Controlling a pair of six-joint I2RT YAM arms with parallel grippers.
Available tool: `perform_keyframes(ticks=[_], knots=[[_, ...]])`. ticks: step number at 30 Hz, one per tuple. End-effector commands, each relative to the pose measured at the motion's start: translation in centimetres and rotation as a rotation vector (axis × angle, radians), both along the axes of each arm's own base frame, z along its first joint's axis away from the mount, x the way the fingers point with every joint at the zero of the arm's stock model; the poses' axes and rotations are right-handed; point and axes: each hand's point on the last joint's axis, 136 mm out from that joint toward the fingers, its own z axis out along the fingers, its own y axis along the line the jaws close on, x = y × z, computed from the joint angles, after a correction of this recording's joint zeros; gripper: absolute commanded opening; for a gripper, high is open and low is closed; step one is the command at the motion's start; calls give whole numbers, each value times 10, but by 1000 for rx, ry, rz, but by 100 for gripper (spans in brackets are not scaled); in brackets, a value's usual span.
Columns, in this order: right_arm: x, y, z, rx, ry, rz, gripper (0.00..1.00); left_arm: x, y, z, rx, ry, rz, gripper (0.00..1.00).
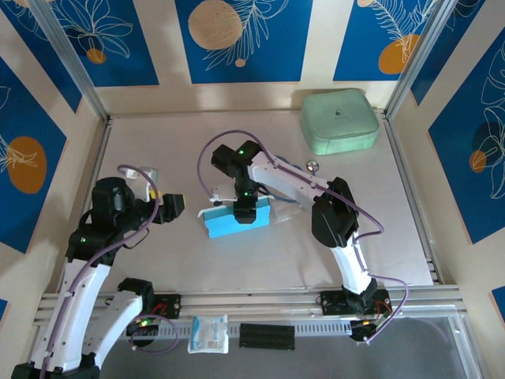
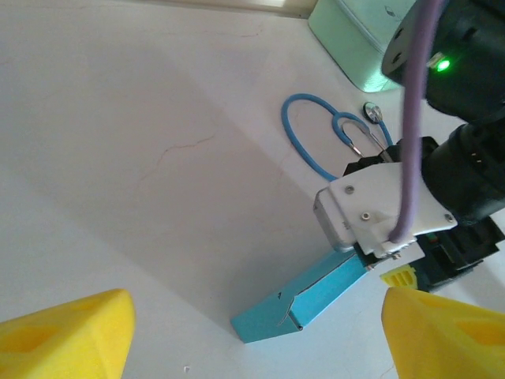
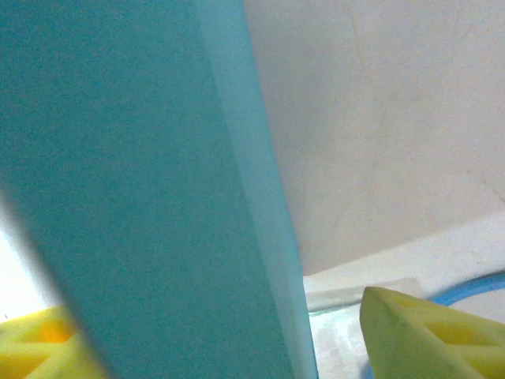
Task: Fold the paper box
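- Your right gripper (image 1: 251, 213), seen from the top camera, pointed down over the right part of the paper box (image 1: 223, 224). The box stood on a long edge, sky-blue side facing you, near the middle of the table (image 1: 158, 260).
- Your left gripper (image 1: 171, 207) hung to the left of the box, apart from it and pointing toward it.
- You had a mint-green case (image 1: 339, 120) in the far right corner, well apart from the box. A small white-and-blue packet (image 1: 209, 333) lay on the near rail.
- From the left wrist, your left gripper was unclenched. Its yellow fingertips (image 2: 71, 335) stood wide apart with nothing gripped between them.
- In that view the box stood ahead on the table, one end tucked under the right gripper. A blue stethoscope (image 2: 304, 134) lay beyond it, near the case.
- From the right wrist, the box's blue face stood between the yellow pads (image 3: 426, 335).
- The right pad was clear of the card, with bare table showing in the gap. The left pad was partly hidden behind the box, so you could not tell whether it touched.
- Your right gripper's jaws were spread astride the box, not clamped on it.
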Motion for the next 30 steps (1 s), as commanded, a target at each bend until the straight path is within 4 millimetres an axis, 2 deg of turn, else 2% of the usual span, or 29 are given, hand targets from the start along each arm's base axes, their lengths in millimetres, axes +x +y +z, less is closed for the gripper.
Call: perform_keyframes(ticks=[1, 3, 6, 11, 13, 15, 18, 22, 25, 28, 30], knots=[[-10, 2, 26, 68, 13, 7, 80, 2, -3, -6, 7, 8, -22, 81], [-13, 6, 35, 112, 32, -2, 84, 1, -3, -13, 17, 30, -27, 81], [-15, 14, 52, 181, 25, -10, 85, -2, -8, -20, 14, 49, -61, 80], [-7, 23, 109, 435, -8, -118, 84, -11, -21, -25, 5, 96, -133, 75], [3, 14, 129, 558, 3, -236, 84, -17, -26, -29, 14, 125, -166, 73], [14, -5, 137, 657, 44, -379, 81, -20, -33, -31, 29, 134, -192, 72], [27, -45, 135, 728, 146, -601, 73, -21, -39, -38, 87, 185, -202, 72], [17, -77, 114, 705, 269, -721, 69, -16, -41, -57, 205, 285, -203, 71], [10, -84, 95, 655, 303, -730, 68, -14, -46, -65, 261, 316, -242, 70], [9, -81, 84, 629, 328, -718, 64, -14, -58, -67, 253, 323, -303, 68], [9, -77, 78, 618, 354, -713, 57, -14, -64, -65, 241, 321, -324, 66]])
